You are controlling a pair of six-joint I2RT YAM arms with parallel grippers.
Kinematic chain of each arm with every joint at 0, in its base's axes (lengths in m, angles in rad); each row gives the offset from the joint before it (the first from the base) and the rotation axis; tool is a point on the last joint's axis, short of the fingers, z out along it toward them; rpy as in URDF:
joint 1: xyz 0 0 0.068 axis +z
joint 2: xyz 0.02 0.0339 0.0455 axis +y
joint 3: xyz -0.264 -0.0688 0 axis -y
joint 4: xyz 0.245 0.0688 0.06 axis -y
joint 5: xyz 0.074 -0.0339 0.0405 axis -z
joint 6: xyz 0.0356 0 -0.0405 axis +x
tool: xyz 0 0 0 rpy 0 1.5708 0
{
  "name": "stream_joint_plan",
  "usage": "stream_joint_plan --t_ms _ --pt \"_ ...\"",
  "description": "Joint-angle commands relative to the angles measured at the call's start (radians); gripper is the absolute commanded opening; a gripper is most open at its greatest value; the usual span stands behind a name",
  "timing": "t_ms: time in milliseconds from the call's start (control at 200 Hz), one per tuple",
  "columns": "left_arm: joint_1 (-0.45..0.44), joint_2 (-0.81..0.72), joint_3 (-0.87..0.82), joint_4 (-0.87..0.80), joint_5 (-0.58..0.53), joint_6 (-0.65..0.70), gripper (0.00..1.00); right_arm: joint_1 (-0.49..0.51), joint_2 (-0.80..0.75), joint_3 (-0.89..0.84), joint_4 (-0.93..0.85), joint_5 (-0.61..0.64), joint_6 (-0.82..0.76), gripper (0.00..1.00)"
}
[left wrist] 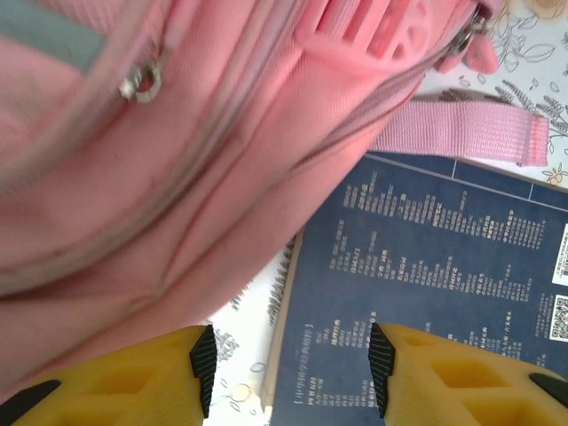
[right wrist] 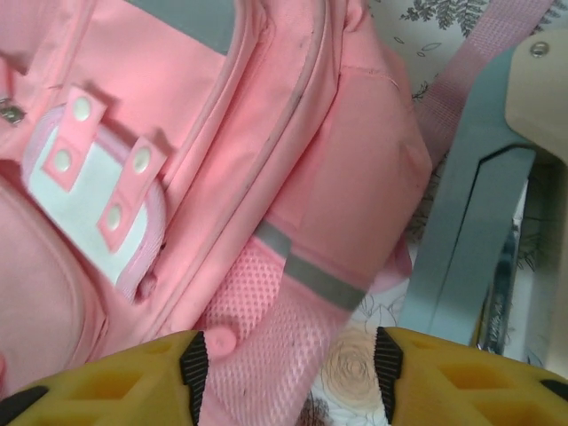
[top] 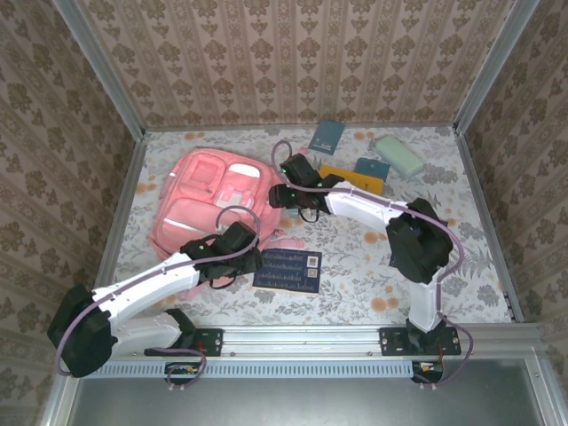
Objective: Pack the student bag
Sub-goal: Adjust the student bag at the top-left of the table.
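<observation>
The student bag (top: 211,200), a large pink backpack, lies flat on the left half of the table. My left gripper (top: 241,238) hovers at its lower right edge, beside a dark blue book (top: 288,269). In the left wrist view the left gripper (left wrist: 288,373) is open, with the book's (left wrist: 426,266) left edge and bare tablecloth between its pads, and the bag (left wrist: 177,177) on the left. My right gripper (top: 280,195) sits at the bag's right side. It (right wrist: 288,368) is open over the bag's mesh side pocket (right wrist: 266,328), with the right pad clear of the fabric.
Behind the right arm lie a teal book (top: 327,136), an orange book (top: 342,175), another teal book (top: 371,169) and a pale green block (top: 398,154). A pink strap (left wrist: 461,138) trails across the cloth above the blue book. Patterned walls close the table in.
</observation>
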Motion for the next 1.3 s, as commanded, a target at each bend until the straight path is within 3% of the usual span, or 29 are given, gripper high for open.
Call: stream_joint_plan --t_ms 0,195,400,475,735,805,855,1125,1295 --pt "-0.010 0.007 -0.030 0.033 0.009 -0.114 0.50 -0.022 0.084 0.104 -0.122 0.013 0.067 0.53" --pt "-0.006 0.009 -0.096 0.067 -0.002 -0.172 0.47 -0.043 0.166 0.173 -0.157 0.015 0.099 0.52" --pt "0.033 0.044 -0.112 0.047 -0.030 -0.181 0.41 -0.051 0.250 0.245 -0.141 -0.060 0.125 0.51" --pt "0.061 0.055 -0.113 0.031 -0.041 -0.171 0.37 -0.053 0.271 0.262 -0.128 -0.085 0.133 0.41" --pt "0.227 0.071 -0.111 -0.013 -0.049 -0.060 0.33 -0.060 0.304 0.273 -0.105 -0.160 0.158 0.34" --pt "0.269 0.073 -0.112 -0.009 -0.050 -0.019 0.33 -0.060 0.310 0.273 -0.106 -0.165 0.161 0.19" --pt "0.309 0.075 -0.106 -0.008 -0.047 0.018 0.33 -0.060 0.307 0.268 -0.105 -0.170 0.164 0.00" --pt "0.563 0.137 -0.060 0.069 -0.038 0.257 0.30 -0.055 0.162 0.124 0.094 -0.257 0.288 0.00" --pt "0.630 0.186 0.015 0.121 0.033 0.364 0.30 -0.043 0.131 0.099 0.186 -0.335 0.412 0.00"
